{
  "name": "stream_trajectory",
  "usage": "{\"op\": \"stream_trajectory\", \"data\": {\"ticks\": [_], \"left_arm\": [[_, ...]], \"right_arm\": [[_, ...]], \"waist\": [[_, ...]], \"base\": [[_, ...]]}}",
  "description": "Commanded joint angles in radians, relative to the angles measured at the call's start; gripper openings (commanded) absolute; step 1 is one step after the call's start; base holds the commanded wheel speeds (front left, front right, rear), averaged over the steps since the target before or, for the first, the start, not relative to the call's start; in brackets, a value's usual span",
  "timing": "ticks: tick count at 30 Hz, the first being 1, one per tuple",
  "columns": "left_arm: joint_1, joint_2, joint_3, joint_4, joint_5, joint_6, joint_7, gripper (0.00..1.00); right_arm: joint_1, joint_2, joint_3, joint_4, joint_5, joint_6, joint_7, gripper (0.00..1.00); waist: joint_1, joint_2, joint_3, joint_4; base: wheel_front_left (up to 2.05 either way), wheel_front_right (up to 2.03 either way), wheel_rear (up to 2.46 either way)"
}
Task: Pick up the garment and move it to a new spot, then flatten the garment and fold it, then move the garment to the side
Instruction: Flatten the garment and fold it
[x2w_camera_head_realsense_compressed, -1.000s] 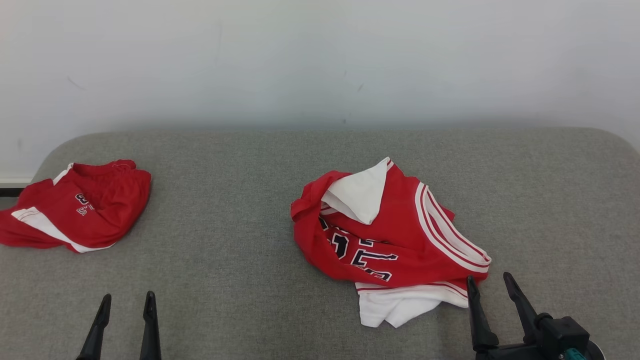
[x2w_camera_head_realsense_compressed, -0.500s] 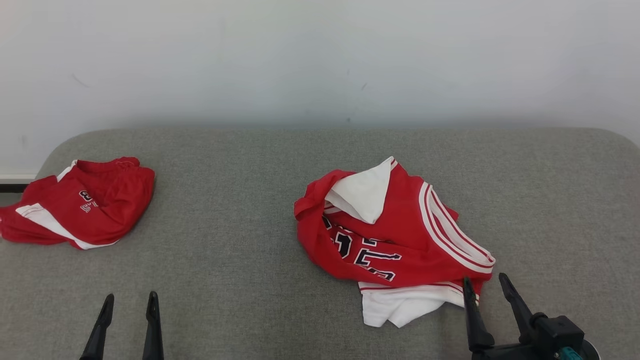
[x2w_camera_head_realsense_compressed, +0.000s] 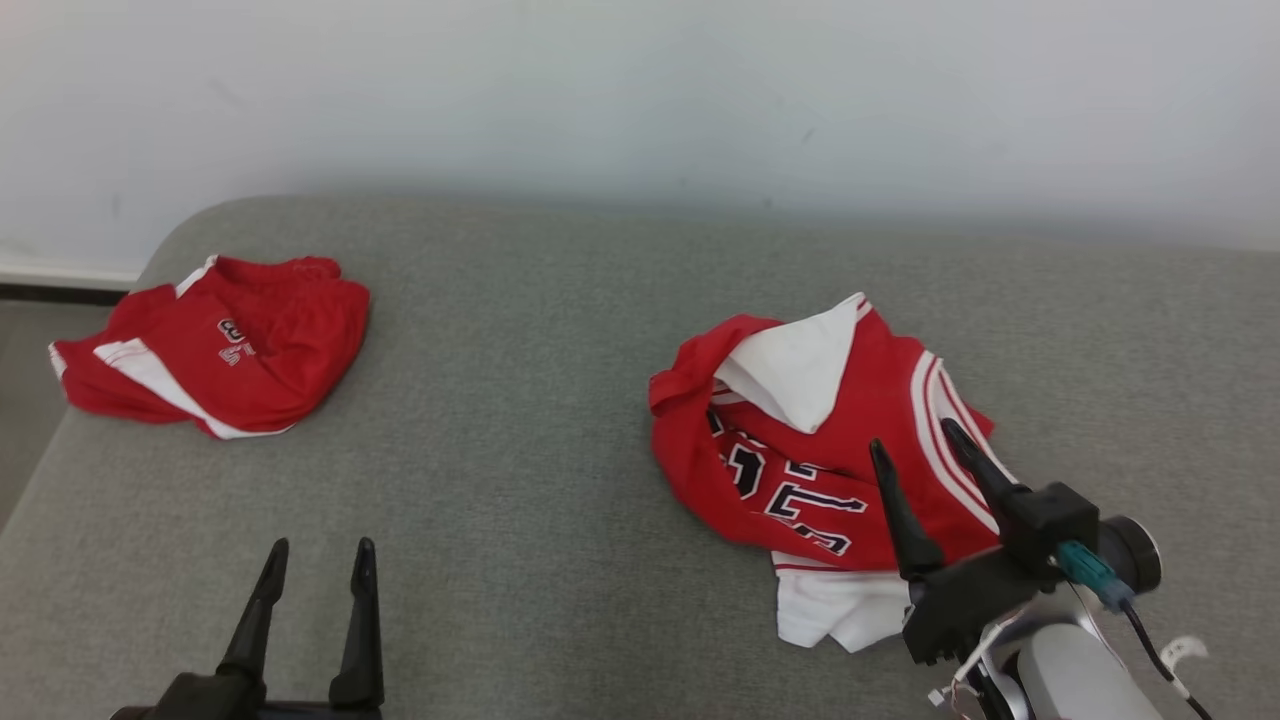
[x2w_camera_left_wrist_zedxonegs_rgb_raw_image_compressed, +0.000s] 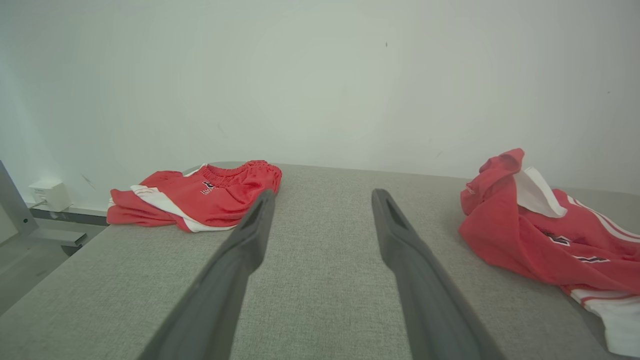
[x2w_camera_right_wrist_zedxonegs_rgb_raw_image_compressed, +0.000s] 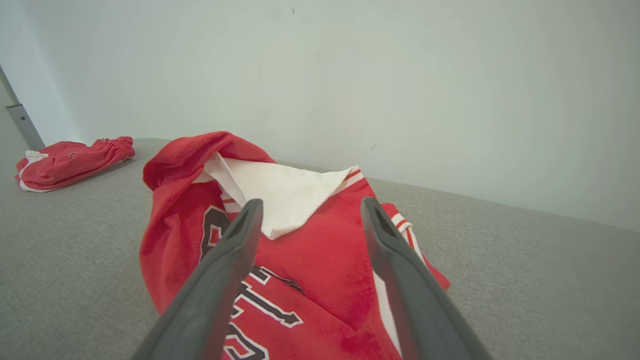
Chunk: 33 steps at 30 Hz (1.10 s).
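The right hand (x2w_camera_head_realsense_compressed: 912, 436), spread wide, has advanced over the crumpled red jersey (x2w_camera_head_realsense_compressed: 880, 390), probably to grasp it. The left hand (x2w_camera_head_realsense_compressed: 322, 545) waits aside, spread too.

The jersey (x2w_camera_head_realsense_compressed: 800, 440) lies bunched on the padded bench (x2w_camera_head_realsense_compressed: 520, 400), directly beneath and ahead of the right gripper's (x2w_camera_head_realsense_compressed: 913, 435) fingers, whose tips stand over its near half. A flap of it is turned back just beyond those fingertips, and part of its hem pokes out behind them, toward the robot. The shorts (x2w_camera_head_realsense_compressed: 230, 345) lie well apart from the jersey, far off to the left of the right fingers, by the bench's far left corner. From the left gripper (x2w_camera_head_realsense_compressed: 323, 545), the shorts sit ahead and left of the fingers, the jersey off to their right, and bare bench between and ahead of them. The wall (x2w_camera_head_realsense_compressed: 640, 90) stands behind the bench's far edge.
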Motion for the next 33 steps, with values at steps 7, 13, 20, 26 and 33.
{"op": "stream_trajectory", "data": {"ticks": [7, 13, 20, 26, 33], "left_arm": [[-0.049, -0.013, -0.046, 0.018, -0.014, 0.000, -0.003, 1.00], [-0.072, -0.014, -0.063, 0.032, -0.025, 0.000, -0.003, 1.00], [-0.083, -0.012, -0.059, 0.038, -0.029, 0.000, -0.003, 1.00], [-0.083, -0.015, -0.044, 0.042, -0.027, 0.000, -0.003, 1.00], [-0.057, -0.015, -0.030, 0.039, -0.014, 0.000, -0.003, 1.00]], "right_arm": [[-0.159, -0.033, 0.086, 0.194, -0.022, -0.002, 0.007, 1.00], [-0.269, -0.046, 0.116, 0.355, -0.049, -0.002, 0.000, 1.00], [-0.361, -0.054, 0.112, 0.510, -0.091, -0.002, -0.010, 0.00], [-0.407, -0.037, 0.094, 0.553, -0.104, -0.002, -0.024, 0.00], [-0.348, -0.038, 0.056, 0.392, -0.071, -0.002, -0.028, 0.00]], "waist": [[-0.0001, 0.0000, 0.061, 0.098], [-0.0001, 0.0000, 0.084, 0.143], [-0.0001, 0.0000, 0.102, 0.167], [-0.0001, 0.0000, 0.103, 0.157], [-0.0001, 0.0000, 0.067, 0.109]], "base": [[0.00, 0.00, 0.00], [0.00, 0.00, 0.00], [0.00, 0.00, 0.00], [0.00, 0.00, 0.00], [0.00, 0.00, 0.00]]}}
